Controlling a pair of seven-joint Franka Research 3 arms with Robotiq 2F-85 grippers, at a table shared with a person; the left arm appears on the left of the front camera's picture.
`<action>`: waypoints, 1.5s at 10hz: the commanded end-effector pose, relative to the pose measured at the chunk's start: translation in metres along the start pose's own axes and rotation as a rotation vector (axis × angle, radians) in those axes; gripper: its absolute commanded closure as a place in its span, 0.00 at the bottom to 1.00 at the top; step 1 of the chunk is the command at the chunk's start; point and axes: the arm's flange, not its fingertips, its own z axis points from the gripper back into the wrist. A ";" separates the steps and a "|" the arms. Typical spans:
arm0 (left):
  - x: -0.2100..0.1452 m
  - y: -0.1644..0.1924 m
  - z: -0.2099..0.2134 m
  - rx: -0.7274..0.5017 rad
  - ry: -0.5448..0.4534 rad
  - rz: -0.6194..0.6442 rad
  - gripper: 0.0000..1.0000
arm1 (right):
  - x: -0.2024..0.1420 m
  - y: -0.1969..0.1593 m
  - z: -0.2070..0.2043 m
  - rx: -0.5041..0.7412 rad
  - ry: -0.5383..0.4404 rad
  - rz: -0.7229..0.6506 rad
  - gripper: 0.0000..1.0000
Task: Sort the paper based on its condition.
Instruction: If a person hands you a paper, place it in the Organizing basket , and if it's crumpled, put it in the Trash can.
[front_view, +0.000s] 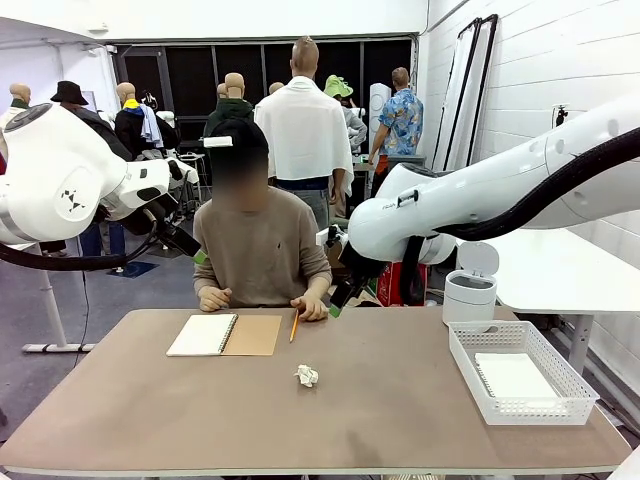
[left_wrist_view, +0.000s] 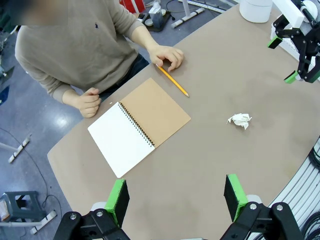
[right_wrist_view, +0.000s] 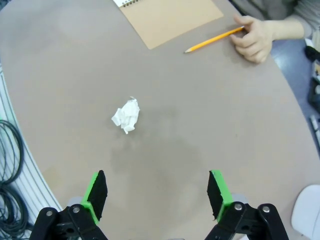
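One crumpled paper (front_view: 306, 375), one notebook (front_view: 224, 334), one pencil (front_view: 294, 326)

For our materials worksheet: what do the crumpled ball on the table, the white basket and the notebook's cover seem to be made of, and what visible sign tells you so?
Crumpled ball: thin white paper, matte; sharp creases and folds.
White basket: probably moulded plastic, smooth; an even slotted lattice in its walls.
Notebook cover: looks like brown uncoated cardboard, matte; flat, stiff and without shine, on a spiral binding.
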 end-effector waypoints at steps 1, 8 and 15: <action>0.000 0.001 0.001 -0.006 -0.012 -0.002 0.00 | -0.001 0.001 -0.001 0.010 0.004 -0.002 0.00; 0.000 0.001 0.001 -0.006 -0.012 -0.002 0.00 | 0.012 0.007 -0.041 0.027 0.019 0.014 0.00; 0.000 0.001 0.001 -0.006 -0.012 -0.002 0.00 | 0.022 0.028 -0.120 0.080 0.106 0.012 0.00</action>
